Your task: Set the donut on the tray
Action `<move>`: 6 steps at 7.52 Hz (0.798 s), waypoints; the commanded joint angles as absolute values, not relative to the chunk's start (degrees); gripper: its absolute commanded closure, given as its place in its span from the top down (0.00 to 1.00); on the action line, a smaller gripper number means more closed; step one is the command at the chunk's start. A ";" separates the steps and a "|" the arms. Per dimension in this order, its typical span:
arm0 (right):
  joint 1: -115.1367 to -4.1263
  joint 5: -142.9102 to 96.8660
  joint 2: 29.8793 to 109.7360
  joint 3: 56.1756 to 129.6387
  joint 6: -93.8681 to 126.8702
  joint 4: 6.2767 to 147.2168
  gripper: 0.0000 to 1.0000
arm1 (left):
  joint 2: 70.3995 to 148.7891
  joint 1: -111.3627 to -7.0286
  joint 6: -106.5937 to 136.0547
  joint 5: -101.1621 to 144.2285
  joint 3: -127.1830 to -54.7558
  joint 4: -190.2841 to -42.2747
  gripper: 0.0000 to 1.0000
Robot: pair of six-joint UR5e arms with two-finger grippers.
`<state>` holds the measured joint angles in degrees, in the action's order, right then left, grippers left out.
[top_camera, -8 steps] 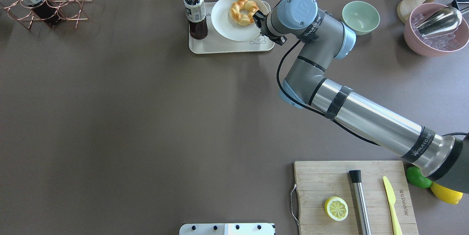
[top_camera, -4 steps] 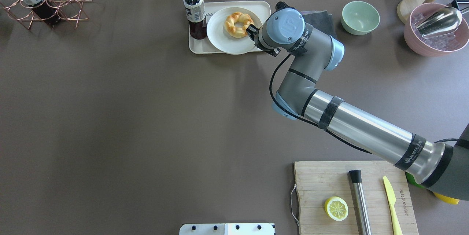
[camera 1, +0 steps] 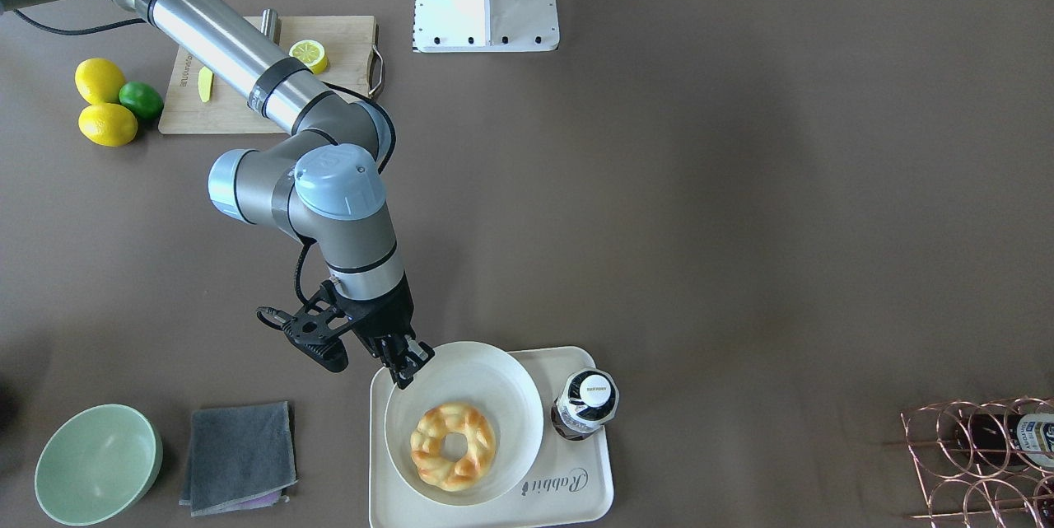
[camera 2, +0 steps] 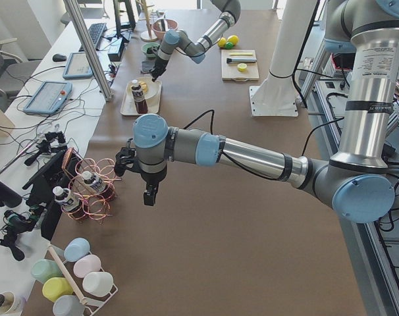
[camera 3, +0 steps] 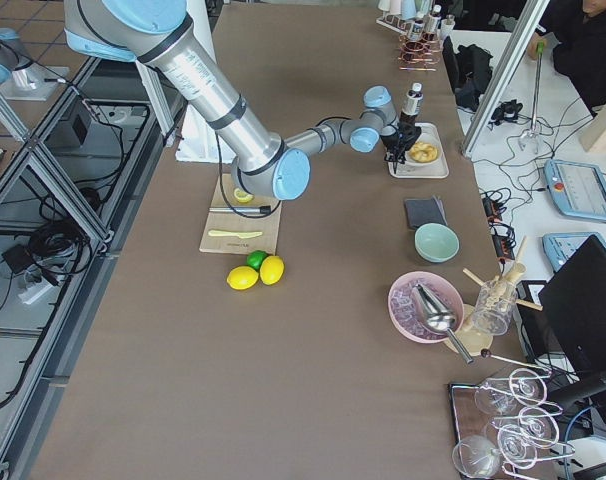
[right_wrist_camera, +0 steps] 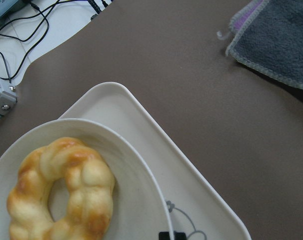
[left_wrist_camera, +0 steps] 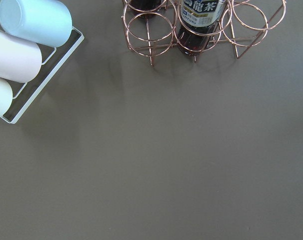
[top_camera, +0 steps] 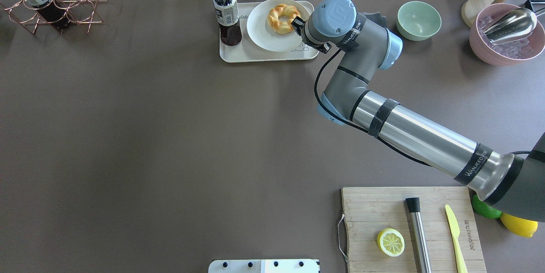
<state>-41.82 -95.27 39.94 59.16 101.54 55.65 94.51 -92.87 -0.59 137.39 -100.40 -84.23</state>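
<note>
Donut (camera 1: 428, 446) lies in white bowl (camera 1: 494, 380) over tray (camera 1: 576, 497), w/ bottle (camera 1: 586, 404) beside. Your right tool (camera 1: 403, 367) clamps bowl's rim; left tool (camera 2: 149, 197), above tabletop (camera 2: 219, 230): jaw gap can't be judged.

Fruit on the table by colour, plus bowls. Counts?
Yellow lemons: 2
Lemon half: 1
Green lime: 1
Bowls, green, pink, white: 3
Total: 7
</note>
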 commanded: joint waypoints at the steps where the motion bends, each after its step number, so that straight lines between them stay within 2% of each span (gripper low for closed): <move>1: -41.92 -95.10 39.46 58.45 100.73 55.72 0.99 | 94.39 -92.99 -0.62 137.46 -100.46 -84.29 0.98; 4: -46.38 -100.95 39.72 62.03 91.60 56.16 1.00 | 95.10 -92.99 -0.62 137.46 -100.28 -84.03 0.98; 6: -52.79 -111.31 42.95 72.01 86.96 65.41 1.00 | 95.10 -94.21 -0.62 138.33 -100.46 -83.76 0.98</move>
<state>-47.79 -103.60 40.21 63.74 91.73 57.82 95.06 -93.27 -0.62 137.53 -100.33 -83.96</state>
